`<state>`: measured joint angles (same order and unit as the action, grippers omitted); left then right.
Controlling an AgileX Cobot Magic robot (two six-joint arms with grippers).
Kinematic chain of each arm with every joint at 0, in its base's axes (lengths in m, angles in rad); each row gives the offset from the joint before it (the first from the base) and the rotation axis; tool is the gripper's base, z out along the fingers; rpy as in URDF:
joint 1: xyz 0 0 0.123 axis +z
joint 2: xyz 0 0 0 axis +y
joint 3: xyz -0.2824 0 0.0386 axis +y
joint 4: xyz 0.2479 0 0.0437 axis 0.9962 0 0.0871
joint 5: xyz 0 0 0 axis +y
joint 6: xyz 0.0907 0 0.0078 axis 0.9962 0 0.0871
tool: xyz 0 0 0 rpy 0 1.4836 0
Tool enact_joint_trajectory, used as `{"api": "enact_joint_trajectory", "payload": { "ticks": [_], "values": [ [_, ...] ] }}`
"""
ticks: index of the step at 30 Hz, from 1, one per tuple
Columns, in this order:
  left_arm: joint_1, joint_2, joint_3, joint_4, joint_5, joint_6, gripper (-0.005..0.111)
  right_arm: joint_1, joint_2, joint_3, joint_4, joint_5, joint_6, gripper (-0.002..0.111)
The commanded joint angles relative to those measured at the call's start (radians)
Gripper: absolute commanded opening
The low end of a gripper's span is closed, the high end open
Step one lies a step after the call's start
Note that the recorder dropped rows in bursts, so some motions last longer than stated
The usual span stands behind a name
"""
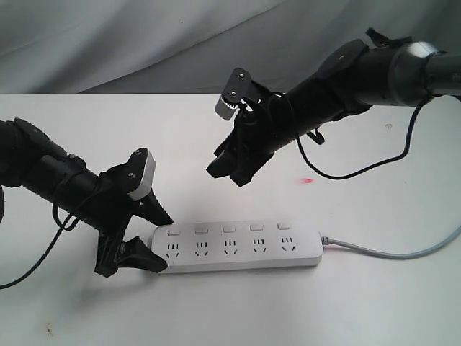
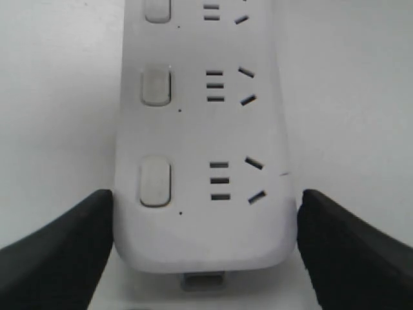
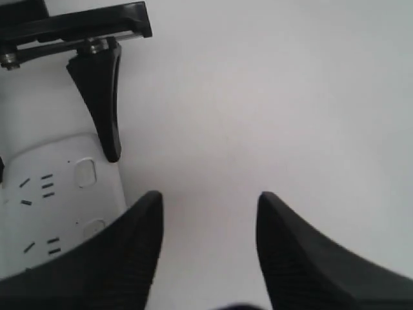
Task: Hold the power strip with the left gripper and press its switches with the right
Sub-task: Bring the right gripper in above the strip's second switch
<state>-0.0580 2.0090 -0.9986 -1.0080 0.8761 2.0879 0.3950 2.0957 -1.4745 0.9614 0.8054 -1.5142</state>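
The white power strip (image 1: 238, 245) lies flat near the table's front, its row of switches (image 1: 229, 228) along its far edge. My left gripper (image 1: 162, 241) straddles the strip's left end, one black jaw against each long side. In the left wrist view, the strip (image 2: 200, 129) fills the gap between the jaws, and my left gripper (image 2: 206, 194) is shut on it, next to a switch (image 2: 155, 183). My right gripper (image 1: 229, 176) hangs in the air behind the strip, touching nothing. Its jaws (image 3: 210, 195) are open over bare table, with the strip (image 3: 58, 194) off to one side.
The grey cord (image 1: 389, 252) runs from the strip's right end off the right edge. A small red mark (image 1: 307, 180) sits on the white table (image 1: 374, 303). A loose black cable (image 1: 360, 169) droops from the right arm. Grey cloth (image 1: 144, 43) hangs behind.
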Motion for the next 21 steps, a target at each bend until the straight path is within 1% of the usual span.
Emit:
{"api": "enact_joint_trajectory", "payload": {
  "ticks": [1,7,12,15,17,21],
  "values": [
    [-0.005,0.002,-0.007,-0.014,-0.001,0.005,0.045,0.015,-0.006,-0.005,0.035,-0.001,0.005,0.057],
    [-0.005,0.002,-0.007,-0.014,-0.001,0.005,0.045,0.017,-0.006,-0.005,0.04,-0.037,0.005,0.059],
    [-0.005,0.002,-0.007,-0.014,-0.001,0.005,0.045,0.015,-0.006,-0.005,0.024,-0.011,0.124,0.059],
    [-0.005,0.002,-0.007,-0.014,-0.001,0.005,0.045,0.034,0.001,-0.005,0.024,-0.018,0.077,0.059],
    [-0.005,0.002,-0.007,-0.014,-0.001,0.005,0.045,0.059,0.011,-0.005,0.021,-0.053,0.075,0.059],
    [-0.005,0.002,-0.007,-0.014,-0.001,0.005,0.045,0.115,0.037,-0.005,0.01,-0.117,-0.009,0.059]
  ]
}}
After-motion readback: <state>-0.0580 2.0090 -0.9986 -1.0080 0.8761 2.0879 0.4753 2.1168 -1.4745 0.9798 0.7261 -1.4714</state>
